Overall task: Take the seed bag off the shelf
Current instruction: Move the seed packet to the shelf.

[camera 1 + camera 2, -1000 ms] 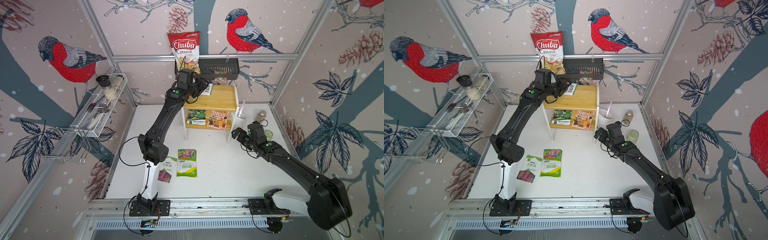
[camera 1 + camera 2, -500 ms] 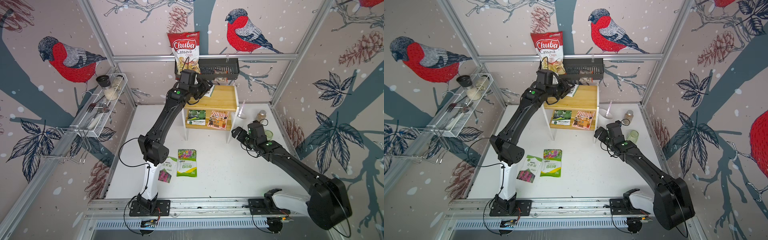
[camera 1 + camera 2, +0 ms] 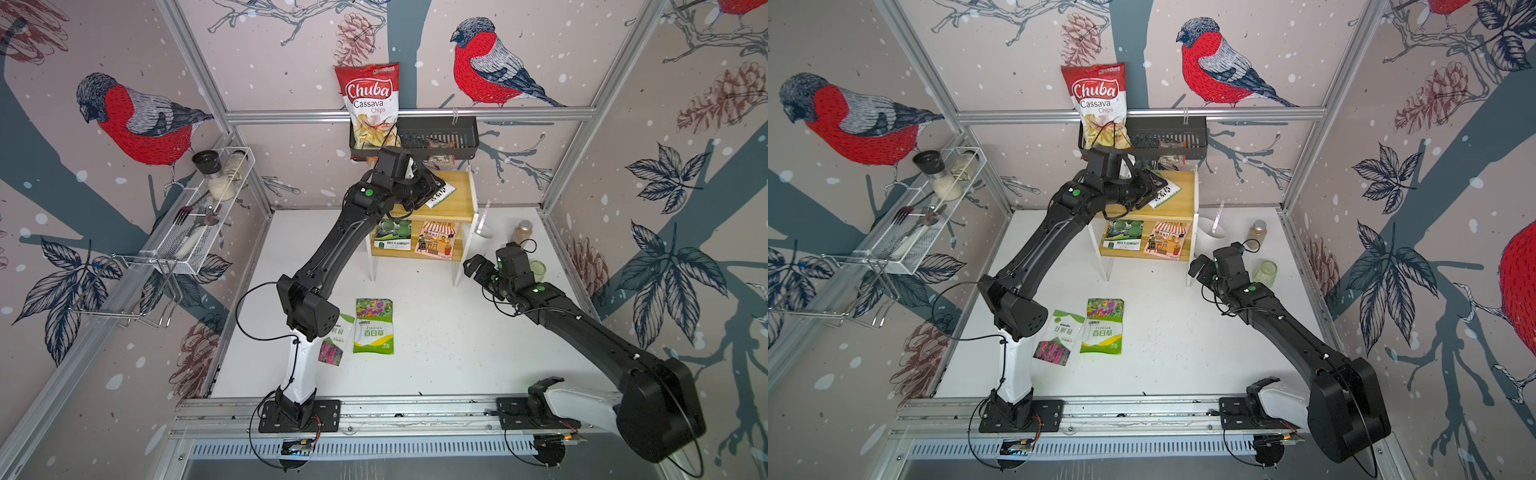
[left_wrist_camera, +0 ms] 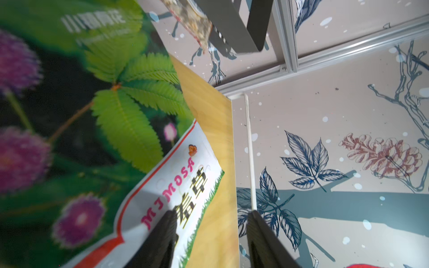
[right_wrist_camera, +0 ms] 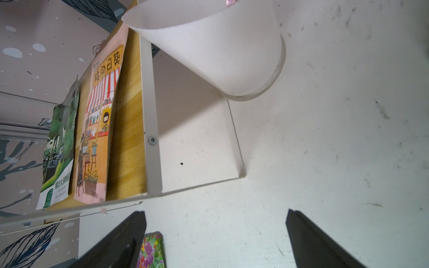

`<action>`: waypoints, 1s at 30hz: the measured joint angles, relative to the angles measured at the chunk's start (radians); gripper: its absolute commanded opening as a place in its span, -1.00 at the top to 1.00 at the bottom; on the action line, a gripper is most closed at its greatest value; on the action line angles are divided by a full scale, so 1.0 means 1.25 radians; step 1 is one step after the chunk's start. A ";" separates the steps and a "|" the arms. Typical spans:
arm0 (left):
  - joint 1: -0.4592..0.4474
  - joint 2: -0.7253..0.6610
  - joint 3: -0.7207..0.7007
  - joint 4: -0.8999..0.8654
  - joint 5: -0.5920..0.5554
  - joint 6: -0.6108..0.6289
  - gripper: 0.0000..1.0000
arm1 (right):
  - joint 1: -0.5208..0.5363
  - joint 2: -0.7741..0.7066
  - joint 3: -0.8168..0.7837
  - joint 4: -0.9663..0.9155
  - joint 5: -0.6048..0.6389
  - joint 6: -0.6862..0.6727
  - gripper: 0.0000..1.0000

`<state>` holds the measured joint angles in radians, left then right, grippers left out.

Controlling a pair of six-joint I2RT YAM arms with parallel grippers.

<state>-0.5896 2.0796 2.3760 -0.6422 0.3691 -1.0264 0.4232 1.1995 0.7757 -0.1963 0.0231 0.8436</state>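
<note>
The seed bag (image 4: 97,111), a mimosa packet, is on the top board of the shelf (image 3: 460,198), though I cannot tell whether it lies flat. The left gripper (image 4: 211,212) is over that board, jaws apart and clamping nothing, one finger (image 4: 162,234) across the packet's white end. The right gripper (image 5: 214,211) hovers spread wide over the table (image 5: 325,139), just beside the shelf's right legs.

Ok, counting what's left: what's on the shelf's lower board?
A green bag and a pink-orange bag, side by side. The rear of the lower board is hidden beneath the upper board.
</note>
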 measured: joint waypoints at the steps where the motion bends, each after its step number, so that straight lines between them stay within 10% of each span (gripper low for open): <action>1: -0.008 -0.002 -0.005 0.004 0.002 -0.009 -0.08 | 0.000 0.000 0.000 0.000 0.000 0.000 -1.00; 30: 0.087 0.142 0.147 0.139 -0.006 0.053 -0.09 | 0.008 0.037 0.036 -0.012 0.002 -0.010 -1.00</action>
<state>-0.4808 2.2574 2.5603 -0.4686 0.3618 -0.9596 0.4335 1.2461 0.8211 -0.2115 0.0261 0.8307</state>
